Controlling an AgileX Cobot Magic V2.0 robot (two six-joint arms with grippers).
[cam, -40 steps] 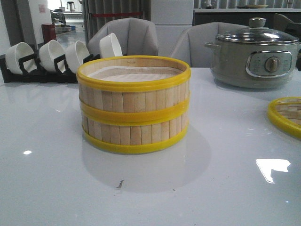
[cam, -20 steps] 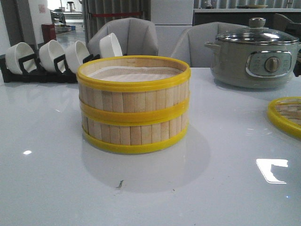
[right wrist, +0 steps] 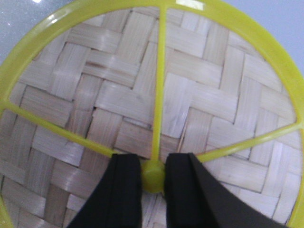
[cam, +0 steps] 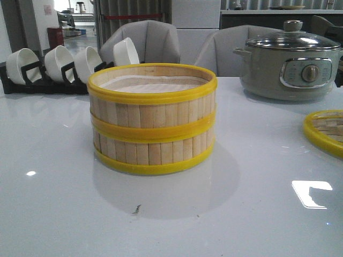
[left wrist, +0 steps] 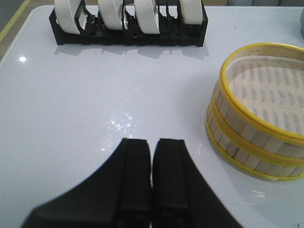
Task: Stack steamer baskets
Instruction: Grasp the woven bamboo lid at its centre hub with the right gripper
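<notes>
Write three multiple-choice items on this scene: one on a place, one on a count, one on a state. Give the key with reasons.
1. Where does the woven lid lie in the front view?
A. on the steamer baskets
B. on the table at the right edge
C. on the grey pot

2. How many steamer baskets make the stack?
A. one
B. two
C. three

3. How does the right gripper stand?
A. closed around the lid's yellow knob
B. wide open above bare table
C. holding a white bowl

Key:
1 B: the lid rests flat on the table, apart from the stack.
2 B: two slatted walls sit one on the other.
3 A: the knob sits between its fingers.
</notes>
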